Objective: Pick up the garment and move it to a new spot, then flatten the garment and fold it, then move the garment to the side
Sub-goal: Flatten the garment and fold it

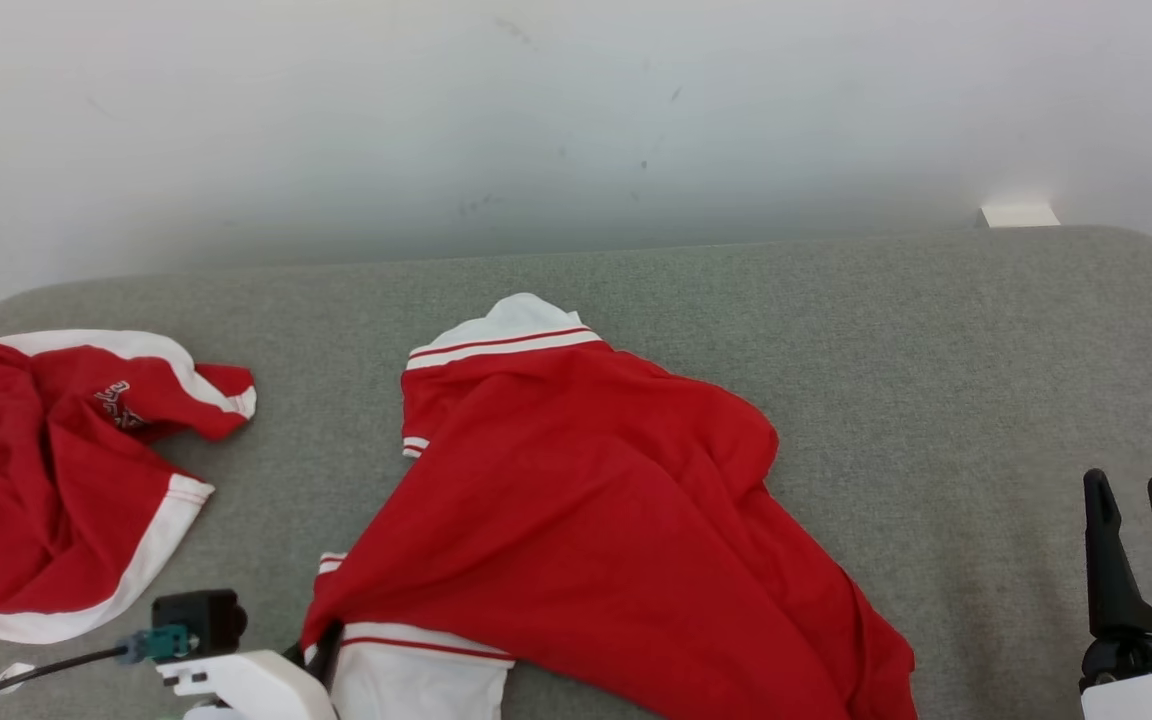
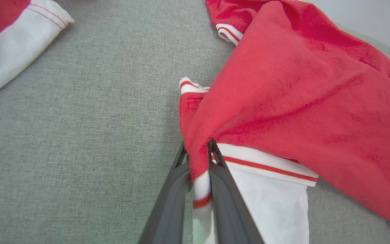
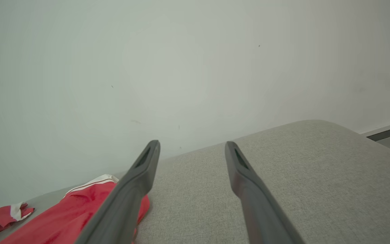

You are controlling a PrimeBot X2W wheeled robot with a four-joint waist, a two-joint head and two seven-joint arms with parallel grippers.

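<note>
A red garment (image 1: 596,520) with white, red-striped trim lies spread across the middle of the grey cushioned surface (image 1: 936,350). My left gripper (image 2: 198,147) is shut on a fold of the garment (image 2: 300,101) at its near left corner, red cloth and a white cuff pinched between the two dark fingers. In the head view that gripper's fingertips are mostly hidden under the cloth at the bottom left. At the lower right my right gripper (image 1: 1131,490) stands open above bare surface, holding nothing; its spread fingers (image 3: 144,169) point toward the wall, the garment (image 3: 80,210) to their left.
A second red and white garment (image 1: 56,480) lies crumpled at the surface's far left edge, its white hem (image 2: 15,44) showing in the left wrist view. A pale wall (image 1: 576,120) runs behind the surface. Bare grey surface stretches to the right of the spread garment.
</note>
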